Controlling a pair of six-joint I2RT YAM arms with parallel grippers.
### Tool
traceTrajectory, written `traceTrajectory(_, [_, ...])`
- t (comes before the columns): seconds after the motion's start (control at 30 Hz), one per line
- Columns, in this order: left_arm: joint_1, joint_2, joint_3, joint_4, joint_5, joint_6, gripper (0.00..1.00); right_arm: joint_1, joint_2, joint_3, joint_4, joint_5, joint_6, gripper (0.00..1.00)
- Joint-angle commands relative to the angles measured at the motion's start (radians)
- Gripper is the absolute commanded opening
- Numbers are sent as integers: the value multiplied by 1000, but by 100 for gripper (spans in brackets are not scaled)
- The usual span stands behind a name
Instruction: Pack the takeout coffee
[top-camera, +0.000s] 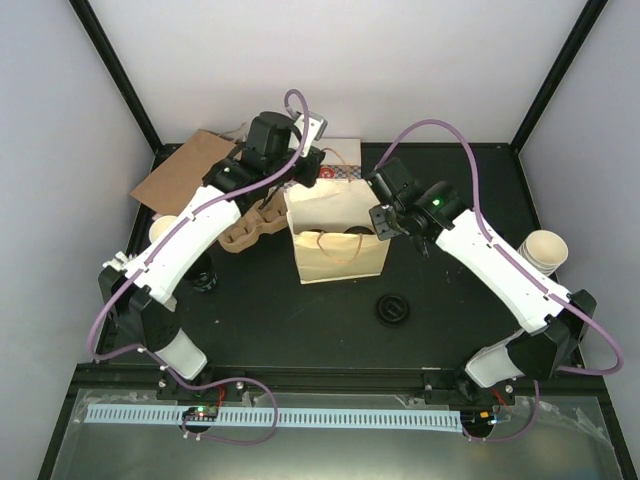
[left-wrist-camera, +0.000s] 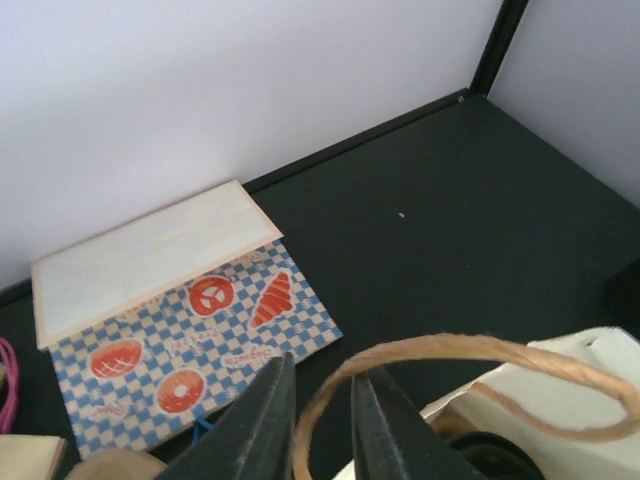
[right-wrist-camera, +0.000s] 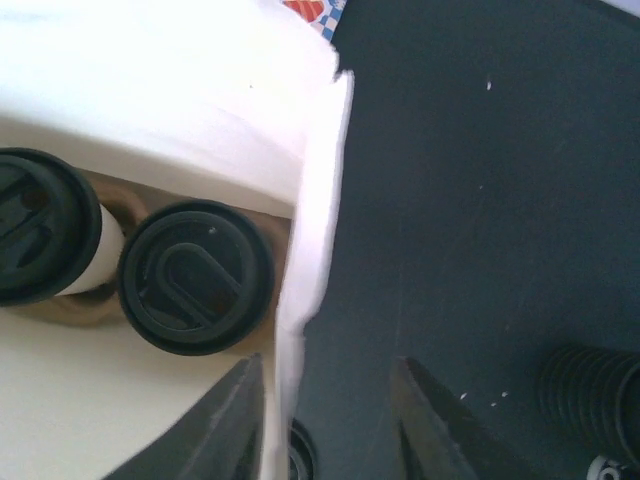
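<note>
Inside the bag (top-camera: 338, 240) at mid-counter (top-camera: 450, 300), the coffee (right-wrist-camera: 197, 277) stands upright with its lid on, just beside the bag's right wall. A second lidded cup (right-wrist-camera: 40, 225) stands at its other side. We judge it light but easily crushed: thin paper wall and a press-fit lid. Any hold belongs gently on the wall below the lid, kept upright.

The right gripper (right-wrist-camera: 325, 420) straddles that right wall, jaws partly open, the paper not pinched. The left gripper (left-wrist-camera: 322, 420) has its jaws nearly closed about the twine handle (left-wrist-camera: 470, 350); we cannot tell whether they pinch it.

The bag's soft rim crowds the cups. Open counter lies right of the bag; a loose lid (top-camera: 392, 308) sits in front, the carrier (top-camera: 245, 228) to the left.
</note>
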Motion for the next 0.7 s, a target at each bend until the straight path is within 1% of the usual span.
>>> traceTrajectory(0.0, [11,-1,66,-9,53,-27,28,-4,-40,23,11,10,-8,44])
traceTrajectory(0.03, [11,-14,61,-14,59,-27,38,-4,-48,36,8,18,-15,45])
traceTrajectory(0.07, [10,-31,54,-22,65,-28,45,-5,-58,50,1,22,-23,46])
traceTrajectory(0.1, [10,-54,44,-32,69,-28,51,-4,-69,58,1,18,-35,49])
traceTrajectory(0.13, [11,-77,37,-45,73,-29,56,-4,-85,61,6,17,-43,54])
traceTrajectory(0.2, [11,-134,22,-79,64,-41,63,-4,-116,58,25,16,-56,57])
traceTrajectory(0.27, [11,-192,14,-134,38,-64,68,-4,-143,51,40,14,-56,57])
traceTrajectory(0.33, [14,-267,-2,-214,-19,-100,73,-4,-174,33,70,13,-58,57])
traceTrajectory(0.43, [21,-391,-64,-298,-133,-148,78,-5,-224,-6,125,8,-64,58])
traceTrajectory(0.5, [36,-461,-105,-369,-234,-213,83,-4,-258,-27,157,-5,-68,58])
traceTrajectory(0.6, [80,-551,-183,-462,-344,-287,91,-4,-306,-53,186,-30,-65,58])
traceTrajectory(0.67, [152,-608,-251,-484,-353,-319,94,-5,-337,-74,207,-42,-61,59])
